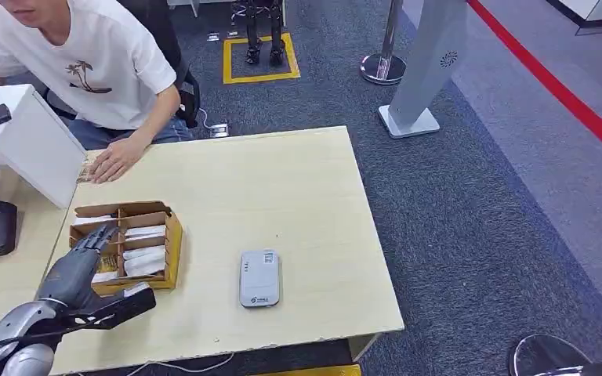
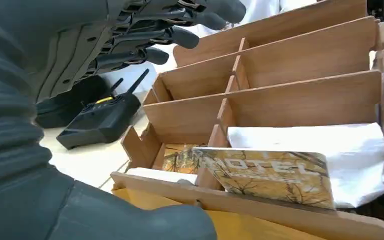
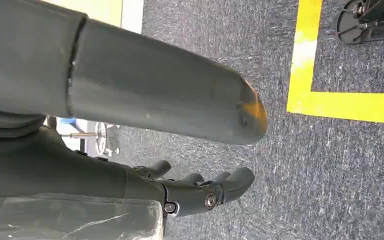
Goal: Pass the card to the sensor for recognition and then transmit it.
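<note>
Head view: the left hand (image 1: 86,270) reaches over the near-left corner of the wooden divider box (image 1: 174,235), fingers spread and holding nothing, black wrist bracket jutting toward the grey sensor (image 1: 259,277) lying flat on the pale wooden table (image 1: 282,188). A person's hand (image 1: 115,163) rests at the far edge.

Left wrist view: the fingers (image 2: 180,35) hover apart above the compartments; a card (image 2: 275,175) printed with yellowed trees leans in the nearest one, beside white paper.

Right wrist view: the right hand (image 3: 180,150) hangs over grey carpet (image 3: 330,175), fingers loosely curled, nothing held.
</note>
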Motion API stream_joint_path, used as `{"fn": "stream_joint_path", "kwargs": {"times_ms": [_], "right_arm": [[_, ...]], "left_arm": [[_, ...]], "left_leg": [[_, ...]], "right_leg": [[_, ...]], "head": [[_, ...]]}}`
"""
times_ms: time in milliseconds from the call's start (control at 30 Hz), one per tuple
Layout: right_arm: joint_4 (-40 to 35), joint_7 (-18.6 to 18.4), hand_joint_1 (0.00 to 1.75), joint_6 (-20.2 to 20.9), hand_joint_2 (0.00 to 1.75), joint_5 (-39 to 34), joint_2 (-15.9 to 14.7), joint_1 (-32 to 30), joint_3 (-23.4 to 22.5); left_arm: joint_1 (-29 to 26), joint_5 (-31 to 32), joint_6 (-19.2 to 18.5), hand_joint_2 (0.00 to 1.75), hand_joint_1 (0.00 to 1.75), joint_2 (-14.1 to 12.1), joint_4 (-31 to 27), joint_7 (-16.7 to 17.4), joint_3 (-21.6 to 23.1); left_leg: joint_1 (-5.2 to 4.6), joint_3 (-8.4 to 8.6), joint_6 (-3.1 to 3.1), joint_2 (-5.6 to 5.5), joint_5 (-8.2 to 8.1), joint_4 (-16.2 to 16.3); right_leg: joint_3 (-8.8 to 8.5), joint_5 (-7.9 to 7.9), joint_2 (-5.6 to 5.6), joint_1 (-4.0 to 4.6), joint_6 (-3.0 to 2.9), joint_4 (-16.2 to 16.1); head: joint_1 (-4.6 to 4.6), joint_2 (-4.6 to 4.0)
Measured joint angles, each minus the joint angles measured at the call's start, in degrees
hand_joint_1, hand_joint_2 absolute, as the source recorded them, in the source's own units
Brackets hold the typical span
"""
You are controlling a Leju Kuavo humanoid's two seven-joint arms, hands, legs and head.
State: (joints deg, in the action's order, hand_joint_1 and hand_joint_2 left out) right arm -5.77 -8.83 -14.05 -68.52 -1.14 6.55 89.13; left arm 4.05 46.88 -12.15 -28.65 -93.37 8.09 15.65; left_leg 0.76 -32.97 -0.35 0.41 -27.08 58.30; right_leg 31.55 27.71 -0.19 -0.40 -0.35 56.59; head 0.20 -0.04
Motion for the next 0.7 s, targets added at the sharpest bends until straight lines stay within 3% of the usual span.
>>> {"fn": "stream_joint_path", "kwargs": {"times_ms": [233,267,333,700], "right_arm": [[0.00,0.02,0.00,0.00,1.75,0.02,0.00,0.00,0.00],[0.00,0.02,0.00,0.00,1.75,0.07,0.00,0.00,0.00],[0.00,0.02,0.00,0.00,1.75,0.11,0.00,0.00,0.00],[0.00,0.15,0.00,0.04,1.75,0.13,0.00,0.02,0.00]], "left_arm": [[-0.07,-0.04,-0.02,1.75,0.00,-0.31,-0.07,0.00,0.02],[-0.08,-0.04,-0.02,1.75,0.26,-0.35,-0.07,0.02,0.02],[-0.11,-0.04,-0.02,1.75,1.75,-0.42,-0.09,0.04,0.02],[-0.11,0.13,0.28,1.75,1.75,-0.42,-0.09,0.28,0.02]], "left_leg": [[0.00,0.00,0.00,0.00,0.00,0.00],[0.00,0.00,0.00,0.00,0.00,0.00],[0.00,0.00,0.00,0.00,0.00,0.00],[0.00,0.00,0.00,0.00,0.00,0.00]], "right_leg": [[0.00,0.00,0.00,0.00,0.00,0.00],[0.00,0.00,0.00,0.00,0.00,0.00],[0.00,0.00,0.00,0.00,0.00,0.00],[0.00,0.00,0.00,0.00,0.00,0.00]], "head": [[0.00,0.00],[-0.02,0.00],[0.00,0.00],[0.00,0.00]]}}
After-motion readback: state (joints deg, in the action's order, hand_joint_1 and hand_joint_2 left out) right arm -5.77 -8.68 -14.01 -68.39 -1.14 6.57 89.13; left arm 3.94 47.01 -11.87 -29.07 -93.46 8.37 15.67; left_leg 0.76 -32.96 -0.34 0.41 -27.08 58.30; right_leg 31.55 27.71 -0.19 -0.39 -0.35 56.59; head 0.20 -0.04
